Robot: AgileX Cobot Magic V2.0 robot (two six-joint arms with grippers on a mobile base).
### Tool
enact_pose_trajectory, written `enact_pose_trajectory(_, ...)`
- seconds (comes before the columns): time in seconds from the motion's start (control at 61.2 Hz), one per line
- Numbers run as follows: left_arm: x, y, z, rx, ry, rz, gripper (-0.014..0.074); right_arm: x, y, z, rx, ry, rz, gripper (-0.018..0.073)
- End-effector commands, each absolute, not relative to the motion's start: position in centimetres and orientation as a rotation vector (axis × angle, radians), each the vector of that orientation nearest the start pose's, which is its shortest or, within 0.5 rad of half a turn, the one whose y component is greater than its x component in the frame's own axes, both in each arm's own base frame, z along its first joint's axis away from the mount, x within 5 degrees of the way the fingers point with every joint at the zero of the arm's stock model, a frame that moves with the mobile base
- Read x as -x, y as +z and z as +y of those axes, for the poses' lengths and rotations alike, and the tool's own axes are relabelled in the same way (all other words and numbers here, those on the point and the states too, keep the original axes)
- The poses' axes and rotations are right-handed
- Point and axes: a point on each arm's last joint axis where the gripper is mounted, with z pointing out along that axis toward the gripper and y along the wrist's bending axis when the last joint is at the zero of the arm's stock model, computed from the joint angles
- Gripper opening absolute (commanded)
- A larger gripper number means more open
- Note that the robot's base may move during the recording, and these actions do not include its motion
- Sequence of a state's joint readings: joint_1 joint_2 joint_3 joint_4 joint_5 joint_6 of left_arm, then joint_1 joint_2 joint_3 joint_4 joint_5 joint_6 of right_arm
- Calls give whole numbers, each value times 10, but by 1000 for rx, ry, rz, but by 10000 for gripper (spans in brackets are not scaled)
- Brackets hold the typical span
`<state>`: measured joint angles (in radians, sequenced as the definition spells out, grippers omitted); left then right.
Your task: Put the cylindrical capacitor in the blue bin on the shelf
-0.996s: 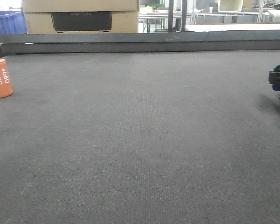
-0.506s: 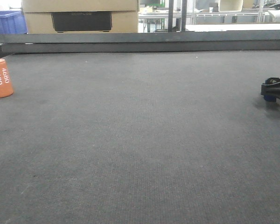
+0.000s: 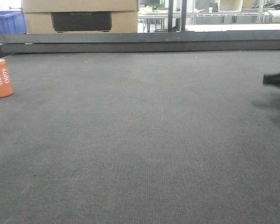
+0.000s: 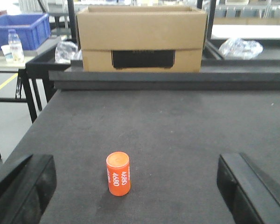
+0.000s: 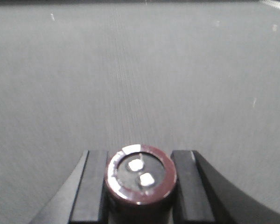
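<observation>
The cylindrical capacitor is dark maroon with two pale terminals on its top face. It sits between the two black fingers of my right gripper, which is shut on it above the grey mat. In the front view only a dark tip of the right gripper shows at the right edge. My left gripper is open, its fingers spread wide and holding nothing. The shelf and its blue bin are at the back left.
An orange cylinder marked 4680 stands upright on the mat ahead of the left gripper, and shows again as the orange cylinder. A cardboard box sits behind the table's raised back edge. The blue bin rests on the shelf at left.
At the right edge of the front view the right gripper dipped toward the mat, then rose again. Its blue part no longer shows. The orange cylinder has stayed put.
</observation>
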<state>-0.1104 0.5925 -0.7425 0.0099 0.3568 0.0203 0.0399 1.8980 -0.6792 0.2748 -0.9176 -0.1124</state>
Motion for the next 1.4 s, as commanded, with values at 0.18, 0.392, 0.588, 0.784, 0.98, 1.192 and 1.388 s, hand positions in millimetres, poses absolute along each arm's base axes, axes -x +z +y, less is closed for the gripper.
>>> enact_pose_trajectory(0.18,-180,334,-20,-146,-41,1842,608,-316,228,1,-152,-34,1705,-167)
enact_pose_trajectory(0.392,-237,284,-27,-146,-54,1806,608,-279,287,11,-104,43,1652,-167)
enact_pose_trajectory(0.588,-286,237,-29,-37,-81,1754,608,-250,317,12,-89,82,1620,-167)
enact_pose_trajectory(0.784,-322,197,-27,55,-59,1719,608,-230,335,12,-82,100,1586,-167)
enact_pose_trajectory(0.98,-351,183,-30,52,-59,1744,608,-227,336,12,-78,106,1600,-167)
enact_pose_trajectory(1.192,-370,178,-33,53,-60,1742,608,-227,335,13,-76,108,1613,-167)
enact_pose_trajectory(1.388,-385,162,-34,57,-57,1764,608,-227,335,13,-76,108,1613,-167)
